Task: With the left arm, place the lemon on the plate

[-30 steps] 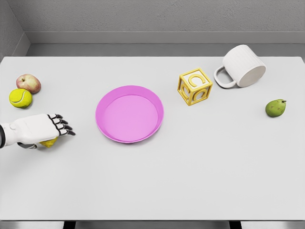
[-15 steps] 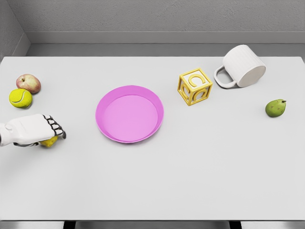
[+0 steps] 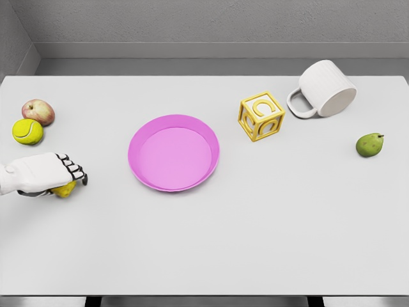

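Observation:
Near the table's left edge my left hand (image 3: 59, 180) lies over the yellow lemon (image 3: 64, 189), fingers curled down around it. Only a small yellow part of the lemon shows below the palm and knuckles. The hand and fruit rest low on the white table. The pink plate (image 3: 139, 137) sits to the right of the hand, near the table's middle, with nothing in it. The right arm does not show.
A red-yellow apple (image 3: 38, 111) and a yellow tennis ball (image 3: 27, 131) lie just behind the left hand. A yellow letter cube (image 3: 261, 116), a tipped white mug (image 3: 324, 89) and a green pear (image 3: 369, 144) are on the right side.
The left hand's fingers went from stretched out to curled down around the lemon. The hand drew back slightly to the left. Nothing else moved.

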Tool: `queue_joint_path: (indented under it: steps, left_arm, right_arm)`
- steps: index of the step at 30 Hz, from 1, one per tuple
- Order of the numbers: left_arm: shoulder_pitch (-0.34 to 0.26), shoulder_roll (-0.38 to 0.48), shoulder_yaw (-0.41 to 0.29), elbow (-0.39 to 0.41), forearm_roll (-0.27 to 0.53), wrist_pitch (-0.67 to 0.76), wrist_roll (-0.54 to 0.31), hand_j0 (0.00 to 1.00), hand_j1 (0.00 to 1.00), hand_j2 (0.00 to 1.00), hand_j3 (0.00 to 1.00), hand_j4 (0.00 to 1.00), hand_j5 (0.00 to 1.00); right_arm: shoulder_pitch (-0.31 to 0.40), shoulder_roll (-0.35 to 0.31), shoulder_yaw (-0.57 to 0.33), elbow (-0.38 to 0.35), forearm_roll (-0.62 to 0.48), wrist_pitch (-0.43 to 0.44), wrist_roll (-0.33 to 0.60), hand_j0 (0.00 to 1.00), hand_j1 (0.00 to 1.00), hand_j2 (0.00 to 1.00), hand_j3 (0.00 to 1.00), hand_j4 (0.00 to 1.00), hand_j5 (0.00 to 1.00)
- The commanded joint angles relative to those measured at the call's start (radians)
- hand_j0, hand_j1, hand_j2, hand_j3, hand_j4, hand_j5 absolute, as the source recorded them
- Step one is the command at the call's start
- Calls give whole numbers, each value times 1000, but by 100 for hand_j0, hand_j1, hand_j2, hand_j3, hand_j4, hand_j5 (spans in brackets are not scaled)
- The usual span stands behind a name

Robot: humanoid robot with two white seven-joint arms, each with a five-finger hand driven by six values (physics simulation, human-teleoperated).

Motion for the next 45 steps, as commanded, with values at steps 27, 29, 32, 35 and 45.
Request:
queue_joint_path:
  steps: [27,29,32,35,45]
  left_arm:
    - [-126,-262,47,6,73,-2,-2,58,58,58,58,58,58]
    - [-182,-357,12,4,72,-2,-2,58,58,58,58,58,58]
    - [-317,-463,-129,10,72,-2,-2,58,58,58,58,58,58]
    - [-348,-519,-155,13,67,-2,-2,73,73,73,73,73,73]
    - [-236,-463,195,95,110,-2,-2,100,100,100,100,100,100]
  right_arm:
    - [2,0,0,0,0,0,0,100,100,100,100,100,100]
    - [2,0,0,0,0,0,0,100,100,100,100,100,100]
    - [2,0,0,0,0,0,0,100,100,100,100,100,100]
    - [2,0,0,0,0,0,0,100,100,100,100,100,100]
    - [2,0,0,0,0,0,0,100,100,100,100,100,100]
